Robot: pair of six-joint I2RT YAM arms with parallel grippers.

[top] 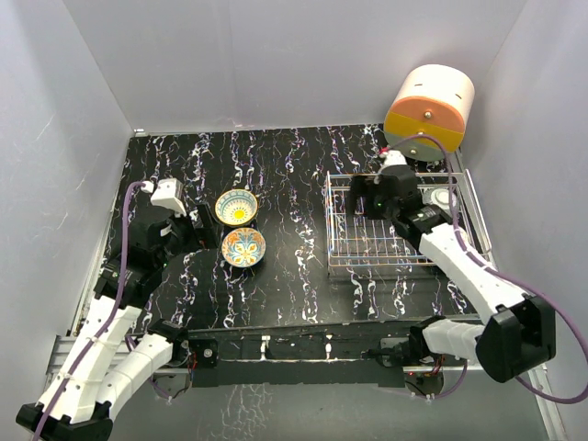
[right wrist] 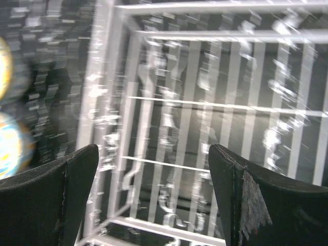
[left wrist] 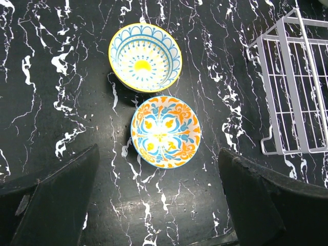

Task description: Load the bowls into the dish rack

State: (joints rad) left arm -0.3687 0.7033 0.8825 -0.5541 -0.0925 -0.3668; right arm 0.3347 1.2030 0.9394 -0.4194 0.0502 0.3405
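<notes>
Two bowls sit upright, mouths up, on the left of the worktop (top: 294, 184). The yellow bowl (left wrist: 145, 57) lies just beyond the orange bowl (left wrist: 165, 131). The dish rack (top: 377, 246) stands on the right, its long axis running left to right. The left claw (left wrist: 158, 154) hangs wide and empty to the left of the bowls. The right claw (right wrist: 152, 148) hangs wide and empty over the rack.

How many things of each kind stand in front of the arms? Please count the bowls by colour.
Painted bowls: 2, the yellow bowl and the orange bowl, both outside the rack
Grey bowl: 1, it seems, inside the rack and partly hidden
Rack: 1
Drawer unit: 1
Total: 5
</notes>
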